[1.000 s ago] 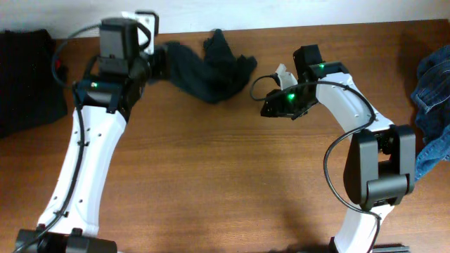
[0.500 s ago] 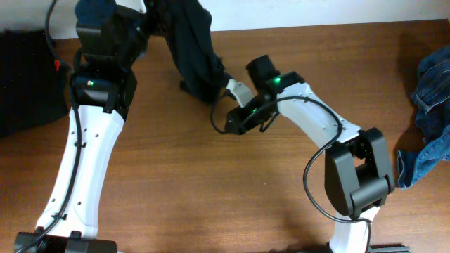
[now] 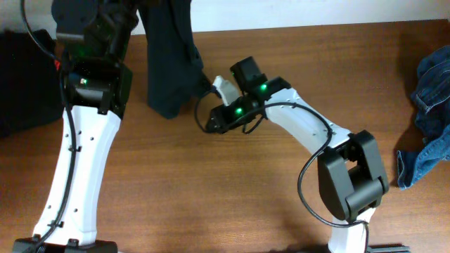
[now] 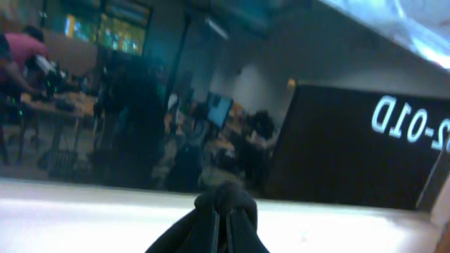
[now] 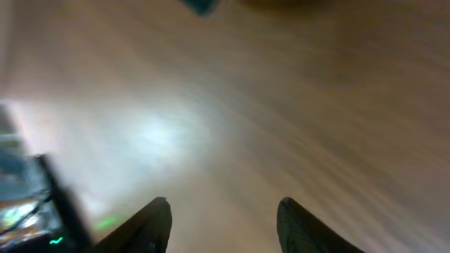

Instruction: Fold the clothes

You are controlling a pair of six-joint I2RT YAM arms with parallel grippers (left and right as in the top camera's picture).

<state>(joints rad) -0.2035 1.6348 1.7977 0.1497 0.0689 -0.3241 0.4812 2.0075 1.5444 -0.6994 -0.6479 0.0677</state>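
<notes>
Our left gripper [image 4: 225,211] is clenched tight. Its two dark fingers press together on what we take to be a pinch of the dark, plain cloth garment [image 3: 169,63], which hangs below them over the table in a long limp drape, bunched and twisted rather than flat. Our right gripper [image 5: 223,207] is released, jaws apart with only bare wood between them, just beside the garment's dangling lower edge. We judge the cloth light, soft and floppy, with no stiffness to keep a shape. A firm pinch should hold it, best on a free corner or hem low on the drape, so that two grips can spread it. Farther out we see the smooth brown wooden table [image 3: 232,204], a black cloth heap [image 3: 24,77] outward of the left fingers, and crumpled blue denim [image 3: 430,84] well beyond the right fingers.
</notes>
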